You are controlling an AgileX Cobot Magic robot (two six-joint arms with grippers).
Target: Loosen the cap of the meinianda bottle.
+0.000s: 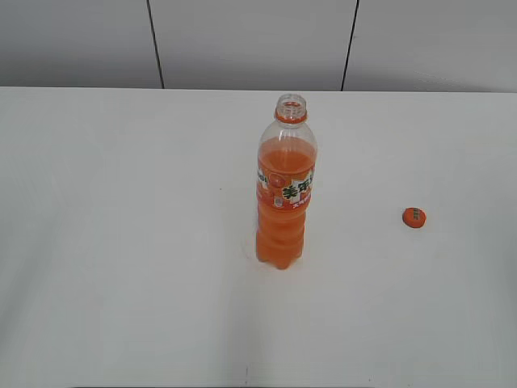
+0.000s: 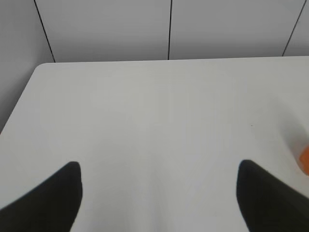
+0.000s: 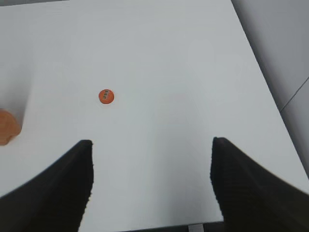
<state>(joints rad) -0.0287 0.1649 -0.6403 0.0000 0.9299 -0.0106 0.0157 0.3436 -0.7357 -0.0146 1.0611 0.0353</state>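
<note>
The left end effector (image 2: 159,193) stands with its two dark fingers spread wide over bare white tabletop (image 2: 159,116), holding nothing; an orange blur at the right edge of its wrist view is probably the bottle. The right end effector (image 3: 152,181) is likewise spread wide and empty above the near right part of the tabletop. Neither appears in the exterior view. The meinianda bottle (image 1: 284,194) stands upright near the middle of the tabletop, its neck uncovered above the orange ring. The cap (image 1: 414,217) lies flat on the tabletop to the bottle's right, well apart from it, just beyond the right end effector's fingers (image 3: 63,188).
</note>
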